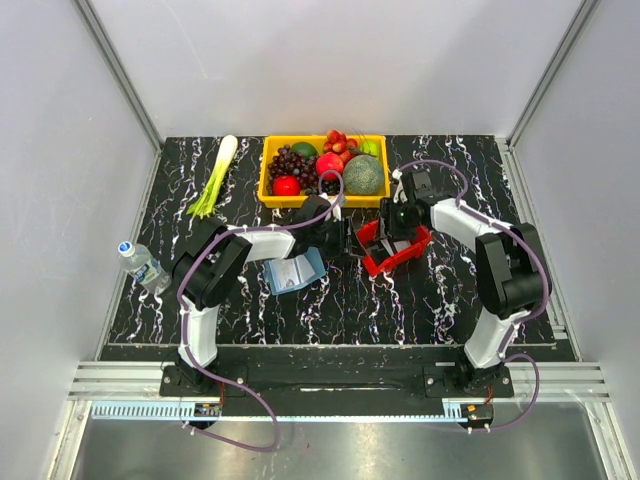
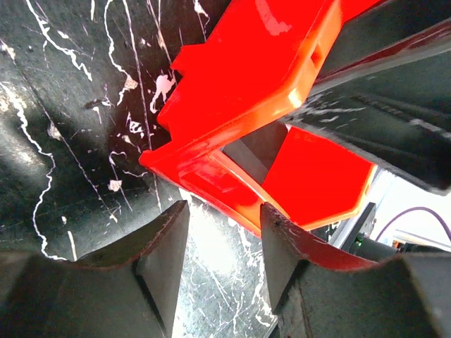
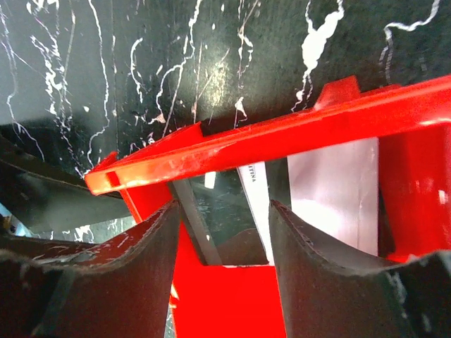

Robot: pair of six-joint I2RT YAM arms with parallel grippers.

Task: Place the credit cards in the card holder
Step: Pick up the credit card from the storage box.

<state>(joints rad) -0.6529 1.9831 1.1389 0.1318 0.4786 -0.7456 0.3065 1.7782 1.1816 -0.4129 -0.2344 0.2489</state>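
Observation:
The red tray (image 1: 400,255) sits mid-table with the credit cards standing inside it: a dark card (image 3: 229,211), a white one (image 3: 255,193) and a grey one (image 3: 331,186). My right gripper (image 3: 224,208) reaches into the tray, jaws open on either side of the dark card, gripping nothing. My left gripper (image 2: 222,211) is open just short of the tray's corner (image 2: 211,172), with the tray's edge and table showing between its fingers. The blue card holder (image 1: 297,270) lies open on the table left of the tray, under my left arm.
A yellow crate (image 1: 265,188) of fruit stands right behind both grippers. A leek (image 1: 215,178) lies at the back left. A water bottle (image 1: 140,263) lies near the left edge. The two grippers are close together at the tray.

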